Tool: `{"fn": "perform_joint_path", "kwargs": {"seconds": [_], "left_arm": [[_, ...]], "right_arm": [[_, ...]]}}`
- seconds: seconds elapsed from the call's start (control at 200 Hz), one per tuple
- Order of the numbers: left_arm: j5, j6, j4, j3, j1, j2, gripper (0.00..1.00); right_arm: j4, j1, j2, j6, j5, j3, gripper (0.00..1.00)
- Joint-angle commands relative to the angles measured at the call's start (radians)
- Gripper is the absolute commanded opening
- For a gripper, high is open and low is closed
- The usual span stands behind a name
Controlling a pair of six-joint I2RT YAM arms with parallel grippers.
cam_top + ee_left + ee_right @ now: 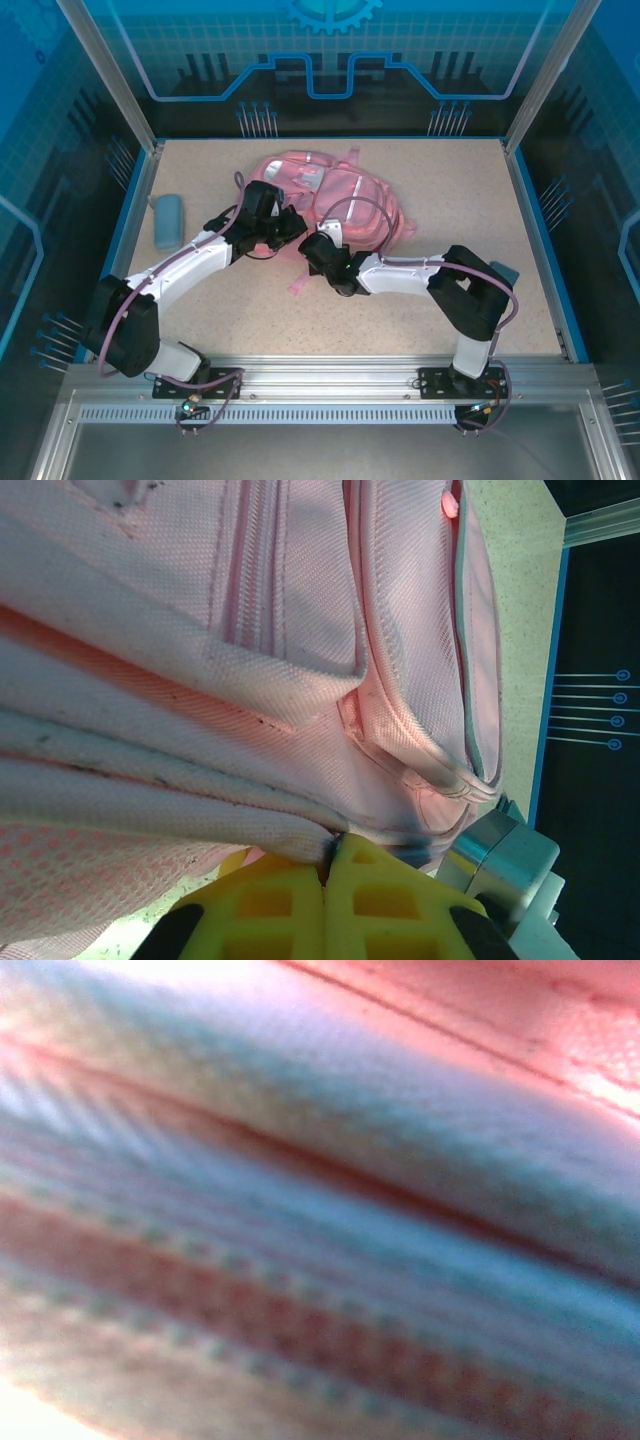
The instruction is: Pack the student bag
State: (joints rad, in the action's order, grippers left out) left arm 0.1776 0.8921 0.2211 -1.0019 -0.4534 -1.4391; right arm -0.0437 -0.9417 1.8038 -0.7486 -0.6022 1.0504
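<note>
Speckled beige table, soft pink fabric student bag lying at its far centre, left tool pinched closed on a bag fold, right tool closed at the bag's near edge, light-blue pencil case well left.

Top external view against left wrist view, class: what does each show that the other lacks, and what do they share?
The top external view adds the light-blue pencil case at the table's left edge, and the left arm and right arm meeting at the pink backpack. The left wrist view adds close detail: the left gripper's yellow fingers shut on a fold of its fabric, beside a pocket seam. Both show the backpack.
</note>
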Motion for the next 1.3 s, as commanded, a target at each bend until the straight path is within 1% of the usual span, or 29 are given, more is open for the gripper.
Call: {"fn": "perform_joint_path", "kwargs": {"seconds": [0.0, 0.13, 0.305, 0.435, 0.525, 0.63, 0.67, 0.73, 0.735, 0.75, 0.77, 0.85, 0.87, 0.895, 0.931, 0.961, 1.011, 1.061, 1.106, 1.156, 1.226, 1.296], "left_arm": [[-0.023, -0.014, -0.015, -0.043, -0.008, 0.049, 0.0], [-0.041, -0.021, -0.01, -0.027, 0.009, 0.05, 0.0], [-0.05, -0.032, -0.01, -0.002, 0.037, 0.055, 0.0], [-0.052, -0.04, -0.009, 0.017, 0.06, 0.06, 0.0], [-0.049, -0.044, -0.014, 0.032, 0.073, 0.06, 0.0], [-0.047, -0.047, -0.02, 0.044, 0.086, 0.062, 0.0], [-0.046, -0.051, -0.019, 0.047, 0.092, 0.062, 0.0], [-0.043, -0.055, -0.018, 0.049, 0.102, 0.062, 0.0], [-0.043, -0.055, -0.017, 0.049, 0.103, 0.06, 0.0], [-0.043, -0.058, -0.016, 0.049, 0.106, 0.06, 0.0], [-0.043, -0.061, -0.013, 0.049, 0.11, 0.062, 0.0], [-0.046, -0.072, -0.01, 0.058, 0.128, 0.066, 0.0], [-0.046, -0.075, -0.007, 0.06, 0.134, 0.067, 0.01], [-0.047, -0.076, -0.004, 0.063, 0.142, 0.069, 0.02], [-0.047, -0.078, -0.002, 0.07, 0.154, 0.074, 0.05], [-0.051, -0.08, 0.002, 0.076, 0.164, 0.079, 0.1], [-0.06, -0.082, 0.013, 0.087, 0.183, 0.087, 0.19], [-0.064, -0.085, 0.029, 0.097, 0.203, 0.098, 0.3], [-0.07, -0.086, 0.042, 0.111, 0.22, 0.114, 0.4], [-0.084, -0.083, 0.06, 0.131, 0.234, 0.136, 0.49], [-0.099, -0.07, 0.083, 0.167, 0.248, 0.175, 0.57], [-0.113, -0.048, 0.098, 0.207, 0.251, 0.222, 0.61]], "right_arm": [[-0.073, 0.011, -0.044, -0.028, -0.049, -0.012, 0.0], [-0.141, 0.013, -0.111, -0.041, -0.088, -0.082, 0.0], [-0.25, 0.025, -0.21, -0.03, -0.179, -0.165, 0.0], [-0.318, 0.071, -0.301, -0.021, -0.257, -0.245, 0.0], [-0.322, 0.147, -0.358, -0.002, -0.249, -0.288, 0.0], [-0.263, 0.227, -0.411, 0.096, -0.155, -0.32, 0.0], [-0.235, 0.253, -0.421, 0.15, -0.09, -0.319, 0.0], [-0.168, 0.286, -0.429, 0.258, 0.081, -0.317, 0.0], [-0.161, 0.291, -0.428, 0.277, 0.116, -0.316, 0.0], [-0.152, 0.295, -0.427, 0.29, 0.145, -0.313, 0.0], [-0.138, 0.303, -0.421, 0.328, 0.228, -0.306, 0.0], [-0.12, 0.307, -0.385, 0.395, 0.421, -0.271, 0.0], [-0.118, 0.307, -0.374, 0.404, 0.459, -0.263, 0.0], [-0.112, 0.307, -0.35, 0.417, 0.536, -0.246, 0.0], [-0.107, 0.304, -0.319, 0.431, 0.612, -0.224, 0.0], [-0.098, 0.298, -0.29, 0.439, 0.67, -0.204, 0.0], [-0.086, 0.278, -0.246, 0.443, 0.718, -0.178, 0.0], [-0.07, 0.254, -0.201, 0.446, 0.759, -0.125, 0.0], [-0.051, 0.233, -0.165, 0.441, 0.778, -0.093, 0.0], [-0.033, 0.209, -0.126, 0.434, 0.797, -0.058, 0.0], [-0.016, 0.18, -0.073, 0.418, 0.795, -0.008, 0.0], [-0.003, 0.154, -0.03, 0.402, 0.794, 0.036, 0.0]]}}
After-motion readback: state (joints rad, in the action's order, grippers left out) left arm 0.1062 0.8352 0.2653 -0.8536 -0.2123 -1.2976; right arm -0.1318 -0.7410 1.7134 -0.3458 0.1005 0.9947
